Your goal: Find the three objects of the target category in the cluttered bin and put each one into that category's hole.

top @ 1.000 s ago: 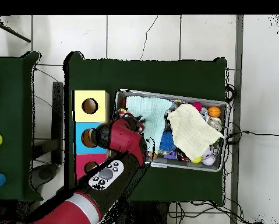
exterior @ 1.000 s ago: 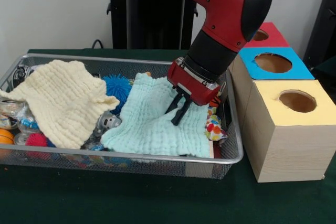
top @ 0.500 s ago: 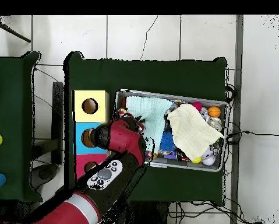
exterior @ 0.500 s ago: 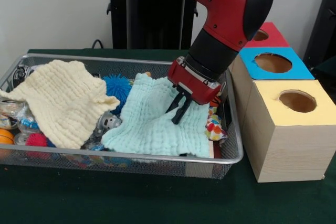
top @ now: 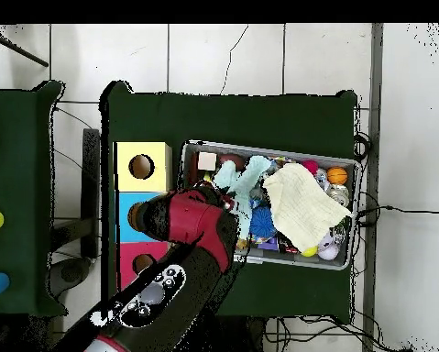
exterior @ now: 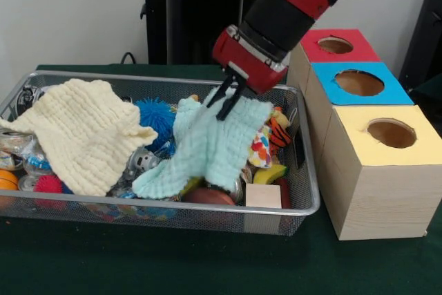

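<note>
Gripper (exterior: 226, 99) at upper centre of the front view is pinched shut on the top edge of a pale blue cloth (exterior: 207, 146), which hangs from it with its lower part draped over the clutter in the wire basket (exterior: 304, 202). In the overhead view the gripper itself is hidden under the red arm (top: 200, 225), and the pale blue cloth (top: 243, 181) shows bunched just beside it. At the left of the front view a cream cloth (exterior: 79, 132) lies spread over other toys, with a blue spiky ball (exterior: 153, 117) between the two cloths. Below the hanging cloth, at the lower right of the basket, lie a small wooden block (exterior: 263, 196), a brown rounded item (exterior: 207, 196) and a colourful spotted toy (exterior: 261, 147). Right of the basket on the green desk (exterior: 138, 260) stand three boxes in a row, each with a round hole: yellow top (exterior: 390, 132) nearest the bottom of the frame, blue top (exterior: 358, 82) behind it, red top (exterior: 335, 45) farthest up.
</note>
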Robot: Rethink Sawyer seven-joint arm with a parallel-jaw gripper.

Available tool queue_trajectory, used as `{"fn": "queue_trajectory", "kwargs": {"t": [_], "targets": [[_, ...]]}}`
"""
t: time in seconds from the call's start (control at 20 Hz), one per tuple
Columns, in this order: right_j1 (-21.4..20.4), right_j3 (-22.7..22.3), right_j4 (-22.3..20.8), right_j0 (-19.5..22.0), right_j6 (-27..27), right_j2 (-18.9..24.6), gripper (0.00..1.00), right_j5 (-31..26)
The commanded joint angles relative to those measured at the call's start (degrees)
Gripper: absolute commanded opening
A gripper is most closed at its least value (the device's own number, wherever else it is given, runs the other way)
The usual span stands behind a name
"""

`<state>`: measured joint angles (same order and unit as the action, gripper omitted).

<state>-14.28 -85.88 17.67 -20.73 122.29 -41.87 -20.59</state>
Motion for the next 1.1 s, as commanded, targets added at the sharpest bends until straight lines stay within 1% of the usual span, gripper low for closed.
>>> {"fn": "queue_trajectory", "kwargs": {"t": [0.05,0.2,0.3,0.35,0.55,0.8,0.85,0.9,1.0,1.05,1.1], "targets": [[-6.8,0.2,-7.6,3.4,-5.2,3.9,0.0,-4.9],[-9.9,-1.5,-10.8,5.4,-5.8,5.3,0.0,-3.4],[-9.6,-1.9,-12.5,6.3,-4.5,5.8,0.0,-1.2],[-9.2,-2.4,-13.6,7.0,-3.9,6.0,0.0,1.0],[-8.0,-2.8,-17.0,9.4,-1.7,7.3,0.0,6.3],[-7.4,-2.1,-19.9,11.6,-0.5,9.0,0.0,8.6],[-7.7,-2.6,-20.5,13.4,-0.9,11.6,0.0,10.0],[-7.5,-2.8,-20.8,14.2,-0.6,12.7,0.0,11.1],[-8.3,-5.5,-21.2,18.8,-0.8,20.2,0.0,13.2],[-9.1,-8.0,-21.5,22.6,-0.7,26.2,0.0,15.5],[-9.5,-9.4,-22.2,25.2,-0.5,29.9,0.0,16.9]]}}
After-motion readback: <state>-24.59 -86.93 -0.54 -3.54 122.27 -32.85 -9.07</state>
